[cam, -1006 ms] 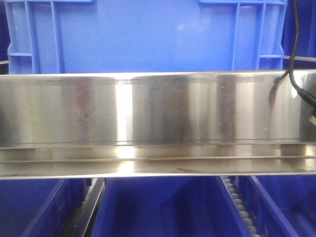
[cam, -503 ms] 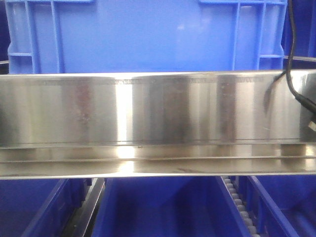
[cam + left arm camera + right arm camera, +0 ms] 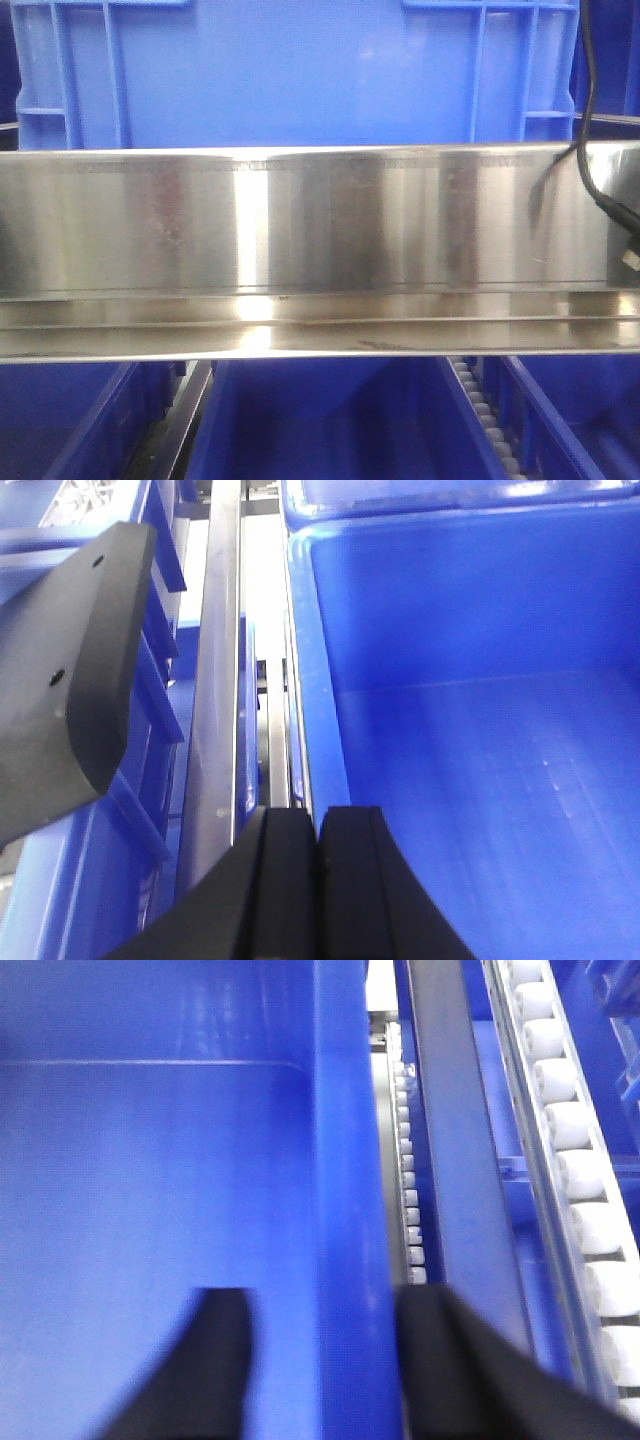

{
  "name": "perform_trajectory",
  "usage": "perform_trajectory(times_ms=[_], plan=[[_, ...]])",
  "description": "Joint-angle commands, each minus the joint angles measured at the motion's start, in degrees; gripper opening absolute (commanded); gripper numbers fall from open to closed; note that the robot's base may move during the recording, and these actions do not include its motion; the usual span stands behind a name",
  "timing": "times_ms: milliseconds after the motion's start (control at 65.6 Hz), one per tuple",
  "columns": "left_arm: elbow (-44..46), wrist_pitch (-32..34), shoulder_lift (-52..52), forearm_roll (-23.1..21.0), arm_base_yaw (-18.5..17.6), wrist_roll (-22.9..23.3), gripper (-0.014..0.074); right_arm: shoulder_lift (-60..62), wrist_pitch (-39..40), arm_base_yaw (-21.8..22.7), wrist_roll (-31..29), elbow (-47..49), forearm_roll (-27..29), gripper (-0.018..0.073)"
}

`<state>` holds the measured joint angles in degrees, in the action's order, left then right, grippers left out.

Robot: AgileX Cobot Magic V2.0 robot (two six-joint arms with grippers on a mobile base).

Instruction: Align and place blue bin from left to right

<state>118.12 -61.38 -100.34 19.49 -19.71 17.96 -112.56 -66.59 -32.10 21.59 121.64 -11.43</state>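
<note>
The right claw (image 3: pixel 325 1305) stands wide, low in its wrist view, one dark finger (image 3: pixel 215 1360) either side of a blue side wall (image 3: pixel 360 1160) without visibly pinching it. The left claw (image 3: pixel 320 825) is closed, low and central in its view, pads (image 3: pixel 285 880) together on nothing. The blue bin (image 3: pixel 290 80), to which that wall likely belongs, fills the top of the front view above a broad steel rail (image 3: pixel 300 220), seemingly flanked by both claws so it can be nudged sideways into line. A roller track (image 3: pixel 570 1160) lines the right wrist view's right edge, and a thin black cable (image 3: pixel 590 120) hangs at the front view's upper right.
</note>
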Motion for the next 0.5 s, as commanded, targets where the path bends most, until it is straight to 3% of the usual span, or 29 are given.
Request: perform_trajectory(times_ms=[0,91,229,274,366,488], plan=[[0.37,-0.21,0.24,-0.14,-0.23,0.47,-0.0099,-0.39,0.31,0.04,0.04,0.38,-0.1,0.0028],[0.37,-0.34,-0.29,-0.14,-0.23,0.58,-0.0005,-0.54,0.33,0.04,0.04,0.38,-0.1,-0.0094],[0.37,-0.23,-1.67,0.1,-1.3,0.86,0.0265,-0.54,0.33,0.04,0.04,0.38,-0.21,-0.0069],[0.37,-0.23,-2.18,0.42,-1.3,3.89,0.0335,-0.54,0.33,0.04,0.04,0.38,-0.21,-0.0069],[0.37,0.03,-3.03,1.85,-1.41,9.35,0.0346,-0.54,0.33,0.04,0.04,0.38,-0.21,-0.0069],[0.37,0.75,-3.91,3.81,-1.41,9.81,0.0314,-0.54,0.33,0.04,0.04,0.38,-0.21,-0.0069]])
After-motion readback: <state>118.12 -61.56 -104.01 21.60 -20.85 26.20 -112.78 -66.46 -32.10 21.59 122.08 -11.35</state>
